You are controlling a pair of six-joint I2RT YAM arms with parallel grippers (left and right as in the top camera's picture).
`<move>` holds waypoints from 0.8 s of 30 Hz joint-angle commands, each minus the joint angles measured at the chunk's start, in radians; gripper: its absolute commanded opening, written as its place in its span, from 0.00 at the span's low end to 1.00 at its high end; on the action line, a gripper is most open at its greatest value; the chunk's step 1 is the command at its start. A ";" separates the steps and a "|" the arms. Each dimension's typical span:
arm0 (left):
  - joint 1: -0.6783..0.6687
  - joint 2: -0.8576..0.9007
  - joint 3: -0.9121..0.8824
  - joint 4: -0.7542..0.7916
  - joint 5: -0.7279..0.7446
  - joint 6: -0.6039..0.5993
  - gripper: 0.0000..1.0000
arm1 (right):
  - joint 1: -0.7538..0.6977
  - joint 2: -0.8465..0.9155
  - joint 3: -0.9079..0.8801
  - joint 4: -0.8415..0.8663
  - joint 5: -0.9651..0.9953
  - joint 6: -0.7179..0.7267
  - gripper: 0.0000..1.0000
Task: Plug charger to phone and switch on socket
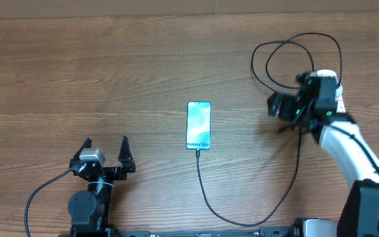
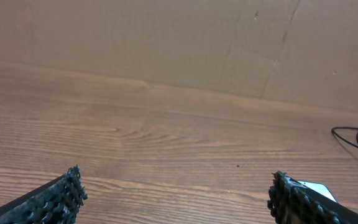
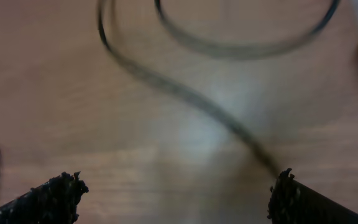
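Pincers: left pincer and right pincer are hanging released, empty.
Risk: right pincer is hovering over cable; snagging could be dragging phone.

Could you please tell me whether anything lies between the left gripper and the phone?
Nothing visible does. The open left gripper sits apart from the phone, with only bare wooden table between them. The black cable leaves the phone's near edge and curves off the opposite way, clear of that gap.
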 commanded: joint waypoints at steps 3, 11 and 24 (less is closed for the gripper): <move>0.008 -0.010 -0.003 -0.002 -0.007 0.019 0.99 | 0.016 -0.049 -0.111 -0.009 0.008 -0.023 1.00; 0.008 -0.010 -0.003 -0.002 -0.007 0.019 1.00 | 0.016 -0.159 -0.270 0.241 0.023 -0.023 1.00; 0.008 -0.010 -0.003 -0.002 -0.007 0.019 0.99 | 0.016 -0.321 -0.605 0.637 0.024 -0.023 1.00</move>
